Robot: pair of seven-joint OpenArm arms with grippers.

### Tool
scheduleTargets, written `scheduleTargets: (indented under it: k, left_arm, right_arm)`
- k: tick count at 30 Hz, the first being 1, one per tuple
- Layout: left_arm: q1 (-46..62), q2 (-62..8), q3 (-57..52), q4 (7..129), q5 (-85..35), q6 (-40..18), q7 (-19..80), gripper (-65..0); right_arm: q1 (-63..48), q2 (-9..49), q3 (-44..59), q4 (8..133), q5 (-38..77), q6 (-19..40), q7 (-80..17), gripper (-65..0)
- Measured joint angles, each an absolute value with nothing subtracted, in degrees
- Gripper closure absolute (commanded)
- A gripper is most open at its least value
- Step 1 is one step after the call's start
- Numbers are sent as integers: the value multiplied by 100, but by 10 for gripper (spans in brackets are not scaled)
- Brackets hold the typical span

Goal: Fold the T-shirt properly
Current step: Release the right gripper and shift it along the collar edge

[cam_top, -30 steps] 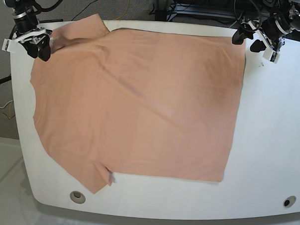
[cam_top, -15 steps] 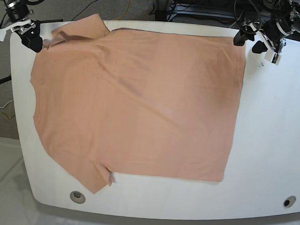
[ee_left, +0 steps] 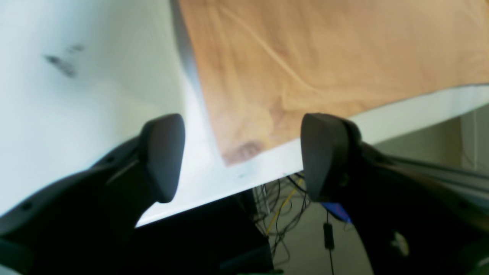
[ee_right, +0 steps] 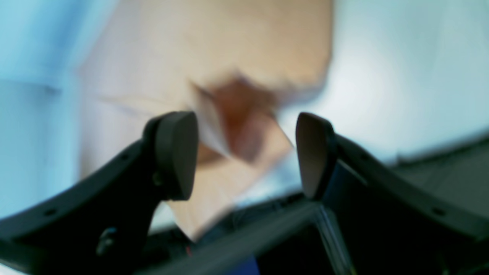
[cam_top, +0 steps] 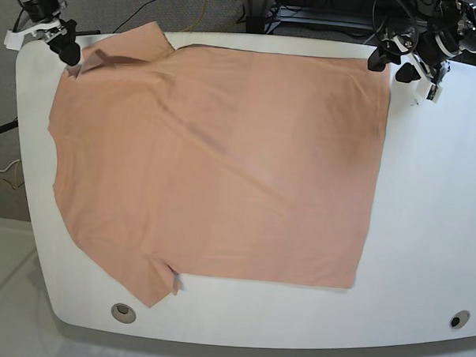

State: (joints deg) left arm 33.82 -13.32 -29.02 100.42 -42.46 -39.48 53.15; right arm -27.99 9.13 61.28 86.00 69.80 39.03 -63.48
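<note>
The T-shirt [cam_top: 215, 162] lies spread flat on the white table [cam_top: 433, 234], covering most of the surface from about 9 o'clock through the centre. Its hem runs down the side toward 3 o'clock. One sleeve points to 7 o'clock near the front edge; the other sits at 11 o'clock, rumpled, with a small fold of cloth turned over.

Left gripper [cam_top: 395, 65] at 1 o'clock in the base view, above the table's far edge just beside the shirt's hem corner. In the left wrist view the left gripper [ee_left: 240, 156] has its jaws spread wide, nothing between them; the shirt corner [ee_left: 244, 149] lies below the gap, flat on the table.

Right gripper [cam_top: 60, 46] at 11 o'clock, just beside the rumpled sleeve. In the right wrist view the right gripper [ee_right: 246, 154] has jaws parted, with the folded sleeve [ee_right: 244, 126] seen between the pads [ee_right: 179, 152]. That view is blurred; the cloth appears to lie below the pads rather than pinched, but contact cannot be told for certain.
</note>
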Motion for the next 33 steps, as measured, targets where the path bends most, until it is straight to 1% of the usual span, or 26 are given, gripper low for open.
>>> scheduleTargets:
  k: [2, 4, 8, 13, 19, 20, 33]
  left_arm:
    - [3382, -1308, -2860, 10033, -4259, -3951, 5312, -428]
    - [3385, -1306, -2812, 10025, -4252, -3951, 5312, -452]
    - [3400, -1339, -2720, 10012, -4246, -3953, 5275, -453]
    - [3415, -1339, -2703, 10009, -4248, -3955, 5266, -456]
    - [3415, -1354, -2703, 9950, -4265, -3948, 5240, -463]
    - [3404, -1358, -2705, 9944, -4268, -3946, 5245, -464]
    - [3328, -1354, -2703, 9797, -4327, -3861, 5131, -474]
  right_arm:
    - [-2797, 860, 6130, 8597, 6764, 3929, -6392, -389]
    - [-2794, 838, 6145, 8628, 6595, 3924, -6353, -382]
    - [-2777, 871, 6106, 8796, 6219, 3929, -6364, -380]
    - [-2751, 926, 5955, 8807, 6071, 3944, -6257, -380]
    - [-2788, 899, 5505, 8724, 5546, 3944, -6025, -384]
    - [-2794, 886, 5478, 8705, 5551, 3975, -5896, -384]
    - [-2781, 742, 5452, 8696, 5577, 3994, -5852, -394]
